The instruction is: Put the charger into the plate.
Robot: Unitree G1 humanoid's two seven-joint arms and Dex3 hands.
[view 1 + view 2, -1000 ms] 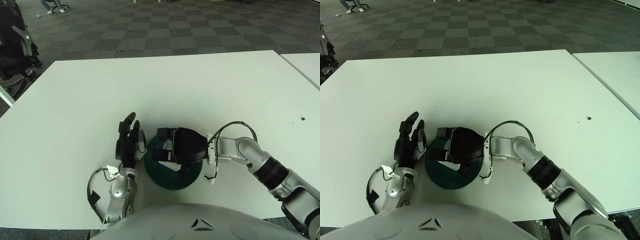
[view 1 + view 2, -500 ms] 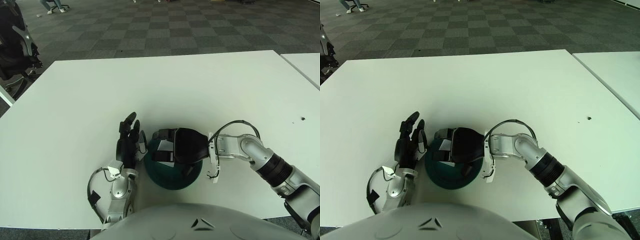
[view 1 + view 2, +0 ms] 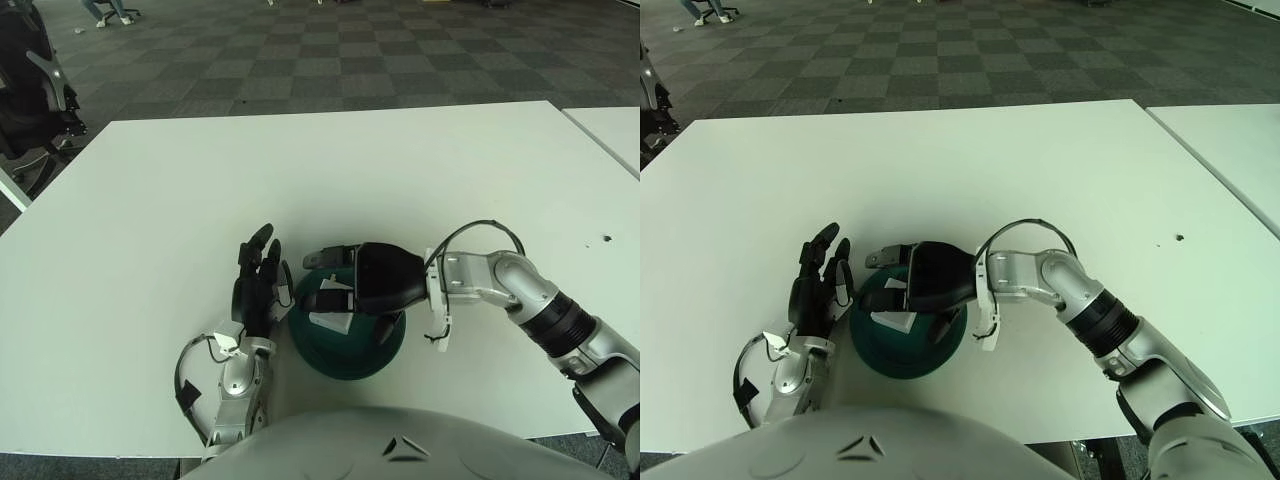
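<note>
Just beside plate (image 3: 350, 355): idle left hand (image 3: 258, 285), fingers extended.

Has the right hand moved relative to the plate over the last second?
Yes. The right hand has lifted and shifted toward the plate's far rim, uncovering the white charger lying in it.

My white table (image 3: 330, 170) fills most of what I see, with dark checkered carpet beyond its far edge. A dark green plate (image 3: 345, 353) sits directly on it near my body. A second white table (image 3: 612, 128) stands just beside it on my right, with a narrow gap between them. A small dark speck (image 3: 605, 238) marks the tabletop far right.
</note>
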